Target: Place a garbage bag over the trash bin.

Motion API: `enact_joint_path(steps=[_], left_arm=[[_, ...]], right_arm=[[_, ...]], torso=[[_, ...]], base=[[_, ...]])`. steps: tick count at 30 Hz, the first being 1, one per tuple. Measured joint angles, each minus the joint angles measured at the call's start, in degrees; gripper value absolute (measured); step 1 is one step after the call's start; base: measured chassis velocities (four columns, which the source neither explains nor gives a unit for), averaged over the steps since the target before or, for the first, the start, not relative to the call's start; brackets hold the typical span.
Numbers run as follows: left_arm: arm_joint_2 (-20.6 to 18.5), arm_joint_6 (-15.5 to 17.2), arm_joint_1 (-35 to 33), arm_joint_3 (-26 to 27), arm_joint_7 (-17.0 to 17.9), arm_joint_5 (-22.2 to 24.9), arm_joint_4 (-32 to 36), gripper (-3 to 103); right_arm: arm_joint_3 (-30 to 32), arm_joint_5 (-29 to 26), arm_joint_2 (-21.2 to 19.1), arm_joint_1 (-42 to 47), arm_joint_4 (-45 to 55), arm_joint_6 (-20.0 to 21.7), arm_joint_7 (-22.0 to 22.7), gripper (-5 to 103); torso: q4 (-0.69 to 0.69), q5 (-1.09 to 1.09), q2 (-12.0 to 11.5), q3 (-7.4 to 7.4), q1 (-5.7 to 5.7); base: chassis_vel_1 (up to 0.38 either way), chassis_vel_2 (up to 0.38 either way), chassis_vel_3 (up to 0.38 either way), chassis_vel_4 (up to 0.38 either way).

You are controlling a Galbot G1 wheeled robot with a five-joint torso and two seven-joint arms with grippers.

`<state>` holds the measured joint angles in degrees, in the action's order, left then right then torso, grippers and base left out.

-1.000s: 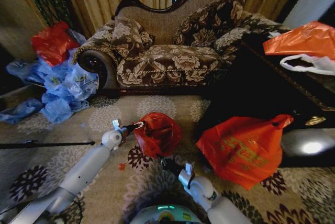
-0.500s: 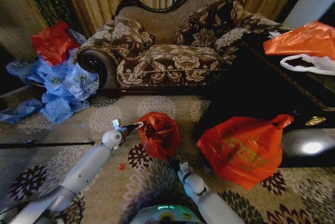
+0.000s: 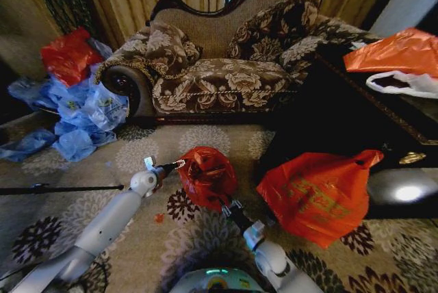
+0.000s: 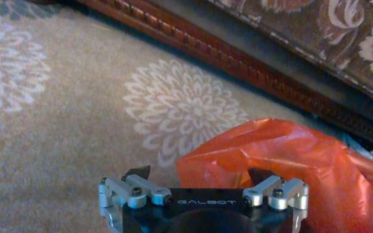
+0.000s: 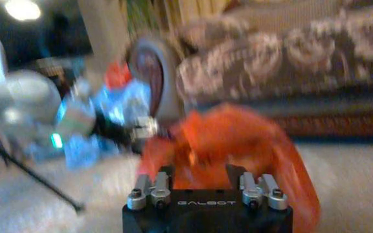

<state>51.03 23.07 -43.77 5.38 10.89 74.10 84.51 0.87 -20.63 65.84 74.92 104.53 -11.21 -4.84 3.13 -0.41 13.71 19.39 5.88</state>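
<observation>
We see our right gripper (image 3: 227, 205) now pushed forward against the near side of the bag (image 3: 207, 175), after dipping back; the bag sits about as high and round as before.

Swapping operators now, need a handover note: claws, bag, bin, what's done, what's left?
Left claw: at the left edge of the small crinkly red-orange plastic garbage bag, fingers open in its wrist view.
Right claw: at the bag's near side, grip cannot be judged.
The bag sits bunched on the patterned carpet before the sofa; no black bin visible under it.
Done: cannot confirm coverage. Left: check the bag is seated.
</observation>
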Motion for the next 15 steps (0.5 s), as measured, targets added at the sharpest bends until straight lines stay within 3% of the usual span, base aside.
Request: enact_joint_path(steps=[2, 5, 7, 8, 10, 15], left_arm=[[-0.2, 0.0, -0.1, 0.1, 0.0, 0.0, 0.4, 100], [-1.1, 0.0, -0.8, 0.8, 0.0, -0.6, 2.9, 100], [-1.3, 0.0, -1.0, 0.9, 0.0, -0.6, 3.8, 100], [-1.6, 0.0, -1.1, 0.9, 0.0, -0.7, 4.5, 100], [-1.6, 0.0, -1.1, 0.9, 0.1, -0.8, 4.9, 100], [-1.4, 0.0, -1.3, 1.8, 0.6, -0.9, 6.4, 100]], right_arm=[[0.2, -0.5, -0.1, -0.2, 1.3, -0.3, -0.1, 57], [0.3, 0.7, 0.3, -4.2, 2.8, -0.2, 2.9, 74], [0.2, 2.6, 0.7, -6.5, 1.4, -0.2, 4.5, 74], [0.0, 5.6, 1.3, -9.3, -1.1, 0.0, 6.3, 84], [-0.4, 11.5, 2.2, -14.3, -6.5, 0.8, 9.0, 90], [-1.3, 19.0, 2.3, -19.0, -12.8, 1.2, 7.6, 99]], torso=[[0.0, -0.01, 0.0, 0.0, 0.0], [0.01, -0.01, 0.0, 0.0, 0.0], [0.0, -0.01, 0.0, 0.0, 0.0], [-0.01, 0.01, 0.0, 0.0, 0.0], [-0.02, 0.0, 0.0, 0.0, 0.02], [0.01, -0.01, 0.0, 0.01, 0.02]], base=[[0.0, 0.0, 0.0, 0.0], [0.0, 0.0, 0.0, 0.0], [0.0, 0.0, 0.0, 0.0], [0.0, 0.0, 0.0, 0.0], [0.0, 0.0, 0.0, 0.0], [0.0, 0.0, 0.0, 0.0]])
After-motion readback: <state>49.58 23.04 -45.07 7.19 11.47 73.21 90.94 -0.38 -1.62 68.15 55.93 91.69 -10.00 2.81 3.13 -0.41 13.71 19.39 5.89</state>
